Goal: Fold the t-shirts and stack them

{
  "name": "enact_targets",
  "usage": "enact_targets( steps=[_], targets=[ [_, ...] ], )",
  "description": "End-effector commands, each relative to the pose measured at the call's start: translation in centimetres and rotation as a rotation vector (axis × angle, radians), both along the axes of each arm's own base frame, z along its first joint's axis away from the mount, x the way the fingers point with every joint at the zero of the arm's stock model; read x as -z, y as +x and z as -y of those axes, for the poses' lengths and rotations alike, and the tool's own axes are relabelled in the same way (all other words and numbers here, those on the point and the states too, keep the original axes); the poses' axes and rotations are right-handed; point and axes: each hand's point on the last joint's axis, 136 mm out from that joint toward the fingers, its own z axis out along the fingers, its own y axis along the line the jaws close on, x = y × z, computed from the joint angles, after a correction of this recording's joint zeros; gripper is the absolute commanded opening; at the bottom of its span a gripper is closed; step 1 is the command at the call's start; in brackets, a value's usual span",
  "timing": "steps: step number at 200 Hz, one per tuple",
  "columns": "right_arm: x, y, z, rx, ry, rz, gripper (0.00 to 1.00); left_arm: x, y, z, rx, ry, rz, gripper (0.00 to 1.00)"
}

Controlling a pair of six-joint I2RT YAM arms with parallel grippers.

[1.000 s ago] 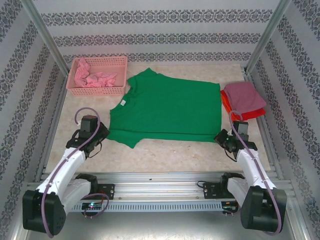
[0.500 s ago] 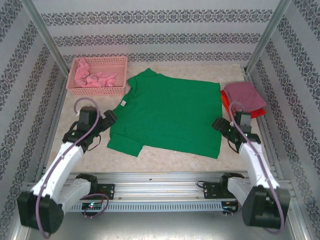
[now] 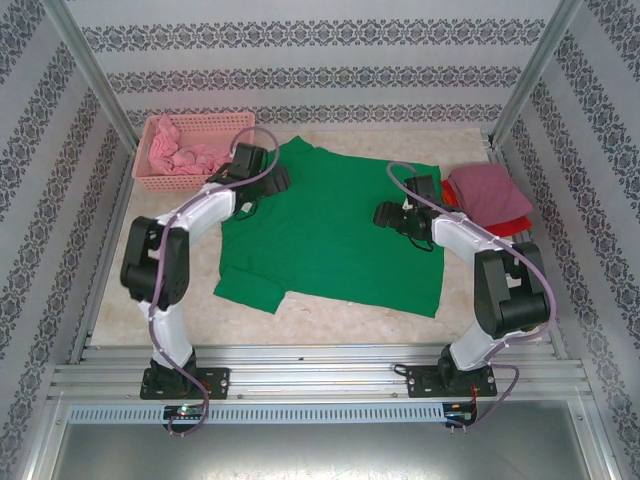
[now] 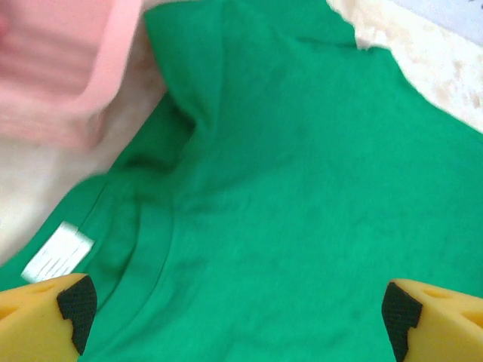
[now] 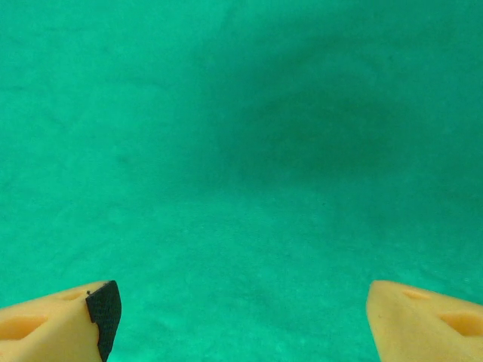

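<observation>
The bright green t-shirt [image 3: 330, 235] lies spread flat in the middle of the desk [image 3: 330, 320], its neck toward the left and its hem toward the right, with one sleeve reaching the far edge and the other pointing toward the near left. The left gripper [image 3: 277, 181] hangs over the neck end of that shirt, just beside the pink lattice basket [image 3: 190, 183] at the far left corner, which holds crumpled light pink cloth [image 3: 185, 155]. In the left wrist view the left gripper [image 4: 235, 305] stands wide, its two yellow fingers with black pads far apart at the bottom corners and nothing between them but the green t-shirt [image 4: 302, 188] below; the ribbed collar [image 4: 151, 256] and a small white label [image 4: 56, 253] sit near the left finger, and the blurred pink basket [image 4: 60, 68] shows at the top left. The right gripper [image 3: 384, 213] is over the right part of the shirt, near its hem edge and pointing left toward the middle. In the right wrist view the right gripper [image 5: 238, 309] is also spread wide and grasps nothing, with smooth green t-shirt [image 5: 241, 151] cloth under it and a soft shadow on it. At the far right of the desk, just beside the green hem, a folded dusty mauve-pink t-shirt [image 3: 490, 190] lies on top of folded red and orange cloth [image 3: 512, 227].
</observation>
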Motion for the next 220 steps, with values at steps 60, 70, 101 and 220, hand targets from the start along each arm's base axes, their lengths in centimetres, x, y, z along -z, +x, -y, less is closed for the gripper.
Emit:
enact_targets(
  steps=[60,70,101,220],
  targets=[
    [0.4,1.0,0.9,0.039,0.011,0.012,0.85,2.7,7.3,-4.4,-0.123,0.079,0.006,0.98],
    [0.7,1.2,1.3,0.054,0.017,0.005,0.84,3.0,7.4,-5.0,-0.138,0.081,-0.009,0.98],
    [1.1,2.0,2.1,0.09,0.028,-0.001,0.84,3.1,7.5,-6.6,-0.184,0.088,-0.019,0.98],
    [1.8,3.6,5.1,0.204,0.043,-0.014,0.82,0.0,7.4,-4.2,-0.16,0.038,0.029,0.98]
  ],
)
